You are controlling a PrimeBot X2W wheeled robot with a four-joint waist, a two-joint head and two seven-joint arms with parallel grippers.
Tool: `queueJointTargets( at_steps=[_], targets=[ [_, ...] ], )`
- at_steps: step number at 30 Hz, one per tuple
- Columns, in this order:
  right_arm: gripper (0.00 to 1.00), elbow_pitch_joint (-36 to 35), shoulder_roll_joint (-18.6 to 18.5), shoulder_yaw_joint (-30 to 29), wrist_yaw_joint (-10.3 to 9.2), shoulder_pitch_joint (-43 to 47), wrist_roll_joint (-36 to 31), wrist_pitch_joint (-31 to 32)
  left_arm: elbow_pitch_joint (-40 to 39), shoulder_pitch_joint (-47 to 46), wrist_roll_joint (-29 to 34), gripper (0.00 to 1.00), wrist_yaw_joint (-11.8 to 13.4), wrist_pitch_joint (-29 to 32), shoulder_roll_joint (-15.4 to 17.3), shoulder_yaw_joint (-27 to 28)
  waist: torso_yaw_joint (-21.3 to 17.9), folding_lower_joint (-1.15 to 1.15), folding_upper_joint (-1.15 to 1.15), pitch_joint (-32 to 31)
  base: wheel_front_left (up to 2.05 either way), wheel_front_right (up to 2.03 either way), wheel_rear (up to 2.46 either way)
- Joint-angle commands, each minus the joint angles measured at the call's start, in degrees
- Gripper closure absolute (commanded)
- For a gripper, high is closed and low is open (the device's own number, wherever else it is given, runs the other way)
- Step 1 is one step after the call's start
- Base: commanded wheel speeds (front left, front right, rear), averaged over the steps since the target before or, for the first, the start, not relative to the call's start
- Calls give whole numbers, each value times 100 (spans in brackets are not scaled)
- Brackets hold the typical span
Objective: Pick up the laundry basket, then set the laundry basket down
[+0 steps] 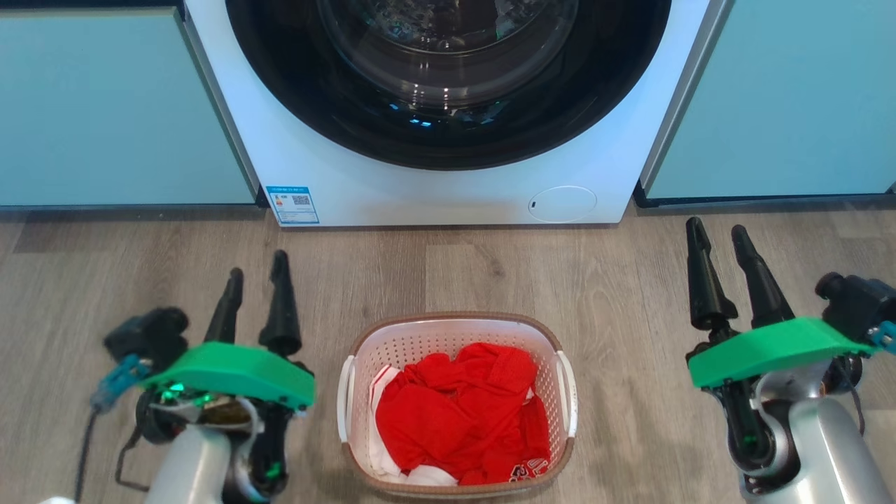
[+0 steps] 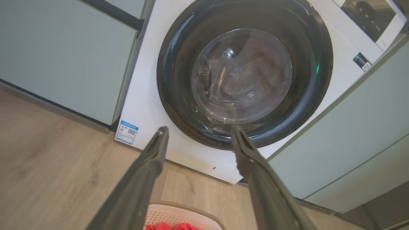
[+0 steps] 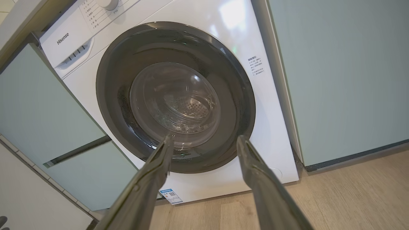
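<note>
So the laundry basket (image 1: 455,318) is sitting on the wood floor (image 1: 616,280) right in front of the Hisense washing machine (image 1: 434,192), pretty much centered between the two arms and not touching either one. It's holding a bundle of red clothes (image 1: 462,413) with a bit of white fabric peeking out at the bottom. The left pincer (image 1: 257,266) is hovering just off the basket's left side, fingers spread apart and gripping nothing. The right pincer (image 1: 717,229) is hanging farther out on the other side, also spread open and empty. Both are pointing toward the washer. In the left wrist view the left pincer (image 2: 199,129) is aiming at the round dark door, and the far edge of the basket (image 2: 169,215) is showing between the fingers at the bottom. In the right wrist view the right pincer (image 3: 204,139) is framing the door glass too. Pale teal cabinets (image 1: 105,105) are flanking the machine, and a blue label (image 1: 292,204) is sticking to its lower left corner.
</note>
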Motion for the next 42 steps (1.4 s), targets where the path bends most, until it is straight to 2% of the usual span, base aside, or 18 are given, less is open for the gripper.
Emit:
queueJointTargets(
  at_steps=[1, 11, 15, 20, 23, 27, 32, 37, 42],
  targets=[
    [0, -231, -30, 85, 25, -312, -150, -72, -187, -332, 159, 0, 49, -86, 102, 47, -2, 0, 0, -4, 0, 0, 0],
    [0, -45, 48, 56, 28, -209, -870, -240, 155, -735, 1060, 0, 1026, -254, 695, -1299, -12, 0, 0, -24, 0, 0, 0],
    [0, 254, 53, 231, 29, -194, -1132, -307, 372, -923, 1278, 0, 1295, -321, 860, -1849, -18, 0, 0, -55, 0, 0, 0],
    [0, 363, 25, 400, 31, -244, -1375, -391, 568, -1098, 1405, 0, 1507, -405, 942, -2245, -18, 0, 0, -74, 0, 0, 0],
    [0, 333, 10, 451, 32, -273, -1576, -442, 613, -1147, 1411, 0, 1549, -456, 924, -2348, -6, 0, 0, -78, 0, 0, 0],
    [0, 385, 10, 513, 33, -256, -1759, -509, 459, -1148, 1461, 0, 1683, -523, 826, -2200, 18, 0, 0, -86, 0, 0, 0],
    [0, 362, 8, 533, 35, -314, -2171, -593, 142, -1084, 1631, 0, 1641, -606, 677, -1931, 45, 0, 0, -92, 0, 0, 0],
    [0, 44, 37, 522, 37, -375, -2506, -694, -353, -969, 2107, 0, 1464, -707, 473, -1482, 62, 0, 0, -68, 0, 0, 0],
    [0, -394, 65, 460, 38, -371, -2675, -778, -799, -955, 2718, 0, 1480, -791, 351, -1326, 78, 0, 0, -38, 0, 0, 0]
  ],
)
